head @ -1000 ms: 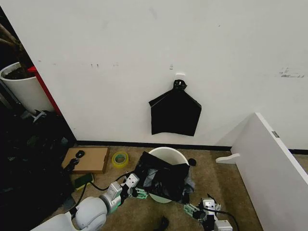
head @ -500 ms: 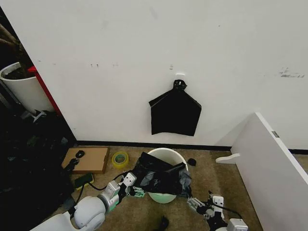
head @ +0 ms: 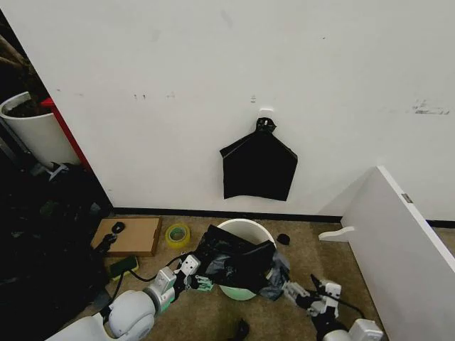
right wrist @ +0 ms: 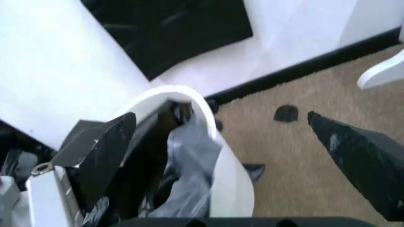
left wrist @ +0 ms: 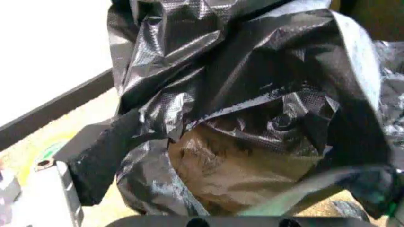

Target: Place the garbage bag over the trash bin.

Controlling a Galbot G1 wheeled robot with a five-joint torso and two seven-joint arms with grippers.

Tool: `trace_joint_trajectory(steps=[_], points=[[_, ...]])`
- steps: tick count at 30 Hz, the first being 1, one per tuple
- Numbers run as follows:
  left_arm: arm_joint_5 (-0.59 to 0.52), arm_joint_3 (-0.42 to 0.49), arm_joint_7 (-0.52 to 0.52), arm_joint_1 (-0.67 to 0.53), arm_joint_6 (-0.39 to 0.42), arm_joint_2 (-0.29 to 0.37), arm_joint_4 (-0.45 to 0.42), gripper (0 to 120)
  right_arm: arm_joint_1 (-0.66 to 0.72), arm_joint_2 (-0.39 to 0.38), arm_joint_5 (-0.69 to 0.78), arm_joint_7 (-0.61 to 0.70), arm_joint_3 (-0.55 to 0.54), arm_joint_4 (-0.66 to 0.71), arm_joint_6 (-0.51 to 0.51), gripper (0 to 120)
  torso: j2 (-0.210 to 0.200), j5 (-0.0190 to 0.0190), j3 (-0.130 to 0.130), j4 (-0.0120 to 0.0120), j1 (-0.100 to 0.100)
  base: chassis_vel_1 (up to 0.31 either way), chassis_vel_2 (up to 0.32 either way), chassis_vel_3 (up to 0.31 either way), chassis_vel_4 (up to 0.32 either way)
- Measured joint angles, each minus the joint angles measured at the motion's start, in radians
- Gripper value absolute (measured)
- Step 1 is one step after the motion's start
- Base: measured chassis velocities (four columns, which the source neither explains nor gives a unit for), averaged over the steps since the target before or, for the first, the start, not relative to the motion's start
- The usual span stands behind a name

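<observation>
The right gripper (head: 293, 290) moved away toward 4 o'clock, to the carpet beside the trash bin (head: 247, 231). Its fingers were still spread apart with nothing in them. The right side of the bag dropped and hung down the bin's side at 4 o'clock, grey and crumpled. The left gripper (head: 201, 283) slid a little toward 7 o'clock, with the bag's left edge still bunched against it.
</observation>
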Motion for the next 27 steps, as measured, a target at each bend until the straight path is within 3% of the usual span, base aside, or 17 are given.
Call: trace_joint_trajectory(steps=[11,16,21,23,27], points=[[-0.083,-0.100,-0.032,0.051,-0.008,0.036,-0.139,100,0.031,0.005,-0.022,-0.005,-0.010,-0.028,-0.002,100,0.000,0.0003,0.000,-0.0001,0.000,0.000,0.000,0.000,0.000],[-0.079,-0.183,-0.035,0.170,-0.012,0.100,-0.225,100,0.063,0.007,-0.072,-0.006,-0.036,-0.047,-0.013,100,0.000,0.0001,0.000,0.0002,0.000,0.000,0.000,0.000,0.000],[-0.071,-0.240,-0.038,0.241,-0.033,0.123,-0.287,100,0.069,0.001,-0.107,-0.026,-0.023,-0.044,-0.024,100,0.000,0.0003,0.000,-0.0002,0.000,0.000,0.000,0.000,0.000],[-0.068,-0.264,-0.051,0.285,-0.050,0.105,-0.307,100,0.079,-0.009,-0.112,-0.040,-0.001,-0.035,-0.044,100,0.000,0.0005,0.000,-0.0009,0.000,0.000,0.000,0.000,0.000],[-0.060,-0.284,-0.076,0.396,-0.082,0.034,-0.324,100,0.117,-0.038,-0.098,-0.055,0.046,-0.015,-0.108,100,0.000,0.0001,0.000,-0.0001,0.000,0.000,0.000,0.000,0.000]])
